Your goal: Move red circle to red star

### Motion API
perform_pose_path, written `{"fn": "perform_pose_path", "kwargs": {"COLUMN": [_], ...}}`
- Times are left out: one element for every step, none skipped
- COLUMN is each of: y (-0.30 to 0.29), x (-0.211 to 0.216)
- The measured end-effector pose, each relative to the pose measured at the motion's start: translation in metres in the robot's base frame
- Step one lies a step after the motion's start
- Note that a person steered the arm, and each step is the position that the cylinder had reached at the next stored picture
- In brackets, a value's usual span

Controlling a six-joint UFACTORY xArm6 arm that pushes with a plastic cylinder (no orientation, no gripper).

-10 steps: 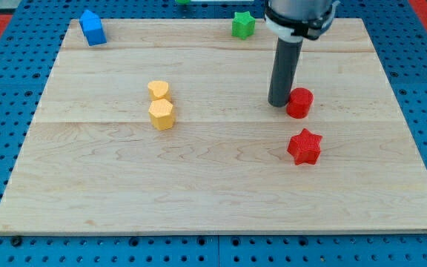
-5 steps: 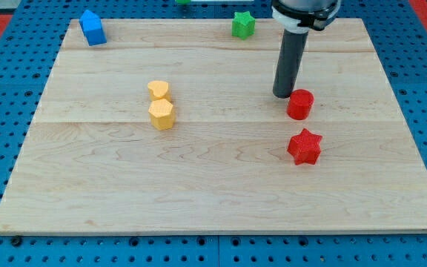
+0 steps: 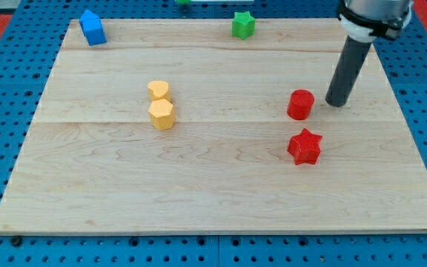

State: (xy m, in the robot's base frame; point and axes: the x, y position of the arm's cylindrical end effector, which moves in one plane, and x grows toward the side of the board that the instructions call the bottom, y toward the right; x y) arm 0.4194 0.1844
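The red circle lies on the wooden board, right of centre. The red star lies just below it, a small gap apart. My tip rests on the board to the right of the red circle, a short gap away and not touching it. The dark rod rises from the tip toward the view's top right.
A yellow heart and a yellow hexagon sit together left of centre. A blue block is at the top left corner. A green star is at the top edge.
My tip has moved from the upper left side of the red circle, around its top, to its right side. The red circle and red star have stayed put.
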Motion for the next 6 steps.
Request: {"fn": "perform_pose_path", "kwargs": {"y": [-0.033,-0.031,-0.022,-0.057,-0.073,-0.073], "x": [0.010,-0.010,-0.042,-0.047,-0.026,0.006]}}
